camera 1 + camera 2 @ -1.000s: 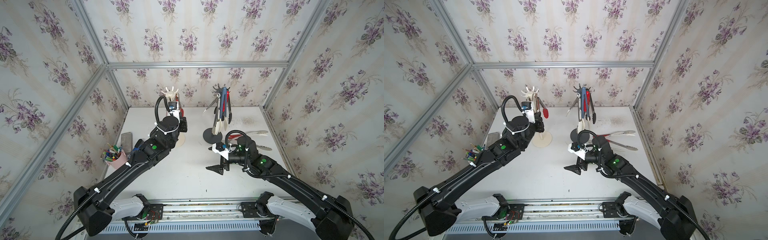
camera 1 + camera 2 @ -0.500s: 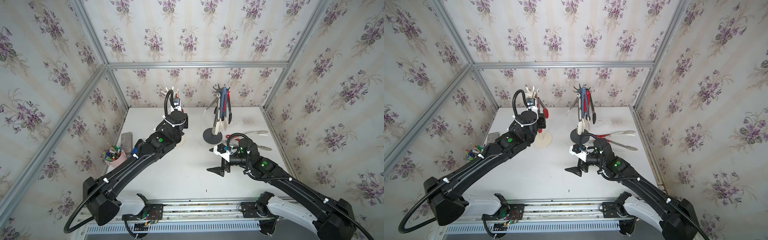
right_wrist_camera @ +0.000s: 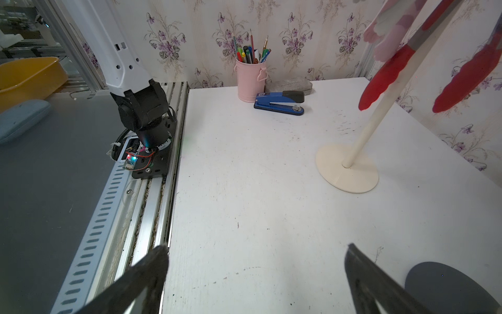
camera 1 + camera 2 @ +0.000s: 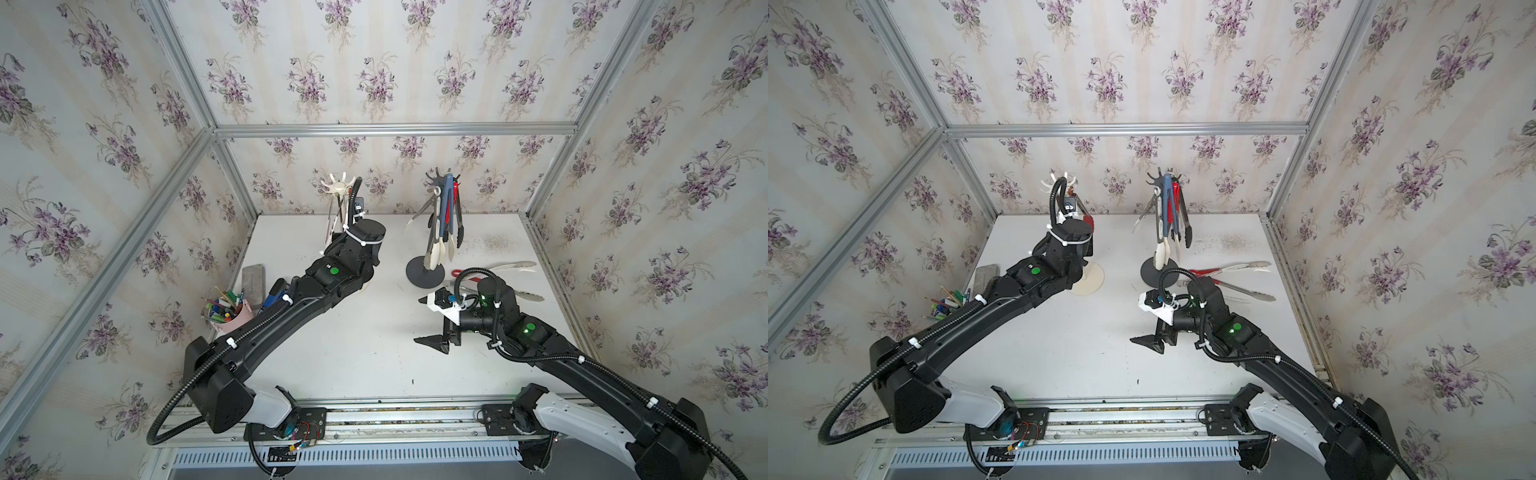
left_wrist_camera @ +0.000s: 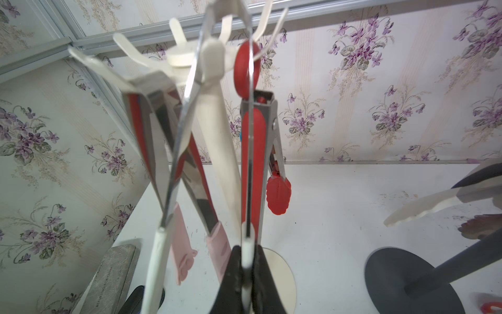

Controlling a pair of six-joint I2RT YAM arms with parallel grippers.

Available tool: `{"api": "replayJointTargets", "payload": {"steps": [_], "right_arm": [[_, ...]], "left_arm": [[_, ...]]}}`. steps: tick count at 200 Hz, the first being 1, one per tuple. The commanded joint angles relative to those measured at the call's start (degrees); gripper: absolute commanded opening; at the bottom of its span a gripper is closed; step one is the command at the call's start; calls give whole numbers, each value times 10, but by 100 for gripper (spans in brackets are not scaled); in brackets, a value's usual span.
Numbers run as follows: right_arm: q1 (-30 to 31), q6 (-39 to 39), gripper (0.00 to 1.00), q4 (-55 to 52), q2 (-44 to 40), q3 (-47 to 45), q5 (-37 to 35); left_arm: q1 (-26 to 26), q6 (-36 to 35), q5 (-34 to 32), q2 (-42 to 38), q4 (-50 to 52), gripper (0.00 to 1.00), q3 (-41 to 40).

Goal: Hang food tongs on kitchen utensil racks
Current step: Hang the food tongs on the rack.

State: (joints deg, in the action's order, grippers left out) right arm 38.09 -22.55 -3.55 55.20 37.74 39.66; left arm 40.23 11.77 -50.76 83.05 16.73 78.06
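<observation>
Progress: past halfway, my read. Several tongs hang on dark rack, two on cream rack. left pincer clamps white-tipped tongs up at cream hooks; can't tell if seated. right pincer wide, empty. loose tongs lie on desk.

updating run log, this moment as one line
left gripper: shut on white-tipped steel tongs, up at cream-white hooked rack | right gripper: open, empty | red-handled tongs lying on white table
</observation>
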Motion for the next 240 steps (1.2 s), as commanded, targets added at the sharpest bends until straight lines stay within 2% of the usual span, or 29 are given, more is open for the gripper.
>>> {"api": "replayJointTargets", "payload": {"steps": [1,49,69,89,123,153,173,188,202,240], "right_arm": [[0,-19,100,1,2,6,4],[0,-24,100,-6,5,11,1],[-1,-25,100,-6,8,12,1],[-1,-27,100,-8,11,15,0],[0,-26,100,-8,16,19,-1],[0,-24,100,-6,20,23,-2],[0,-23,100,-7,22,26,-4],[0,-22,100,-7,23,28,-6],[-1,-18,100,-7,23,30,-9],[0,1,100,4,23,32,-20]], "left_arm": [[3,32,-30,4,18,0,-2],[7,51,-31,9,19,0,-12],[10,61,-33,10,19,6,-16],[9,71,-30,8,18,16,-19],[12,65,-33,9,18,45,-10],[13,72,-39,2,17,54,-10],[14,75,-38,-3,17,71,-11],[15,80,-38,-10,17,88,-14],[17,84,-33,-13,17,99,-15],[21,93,-10,-58,15,99,-23]]}}
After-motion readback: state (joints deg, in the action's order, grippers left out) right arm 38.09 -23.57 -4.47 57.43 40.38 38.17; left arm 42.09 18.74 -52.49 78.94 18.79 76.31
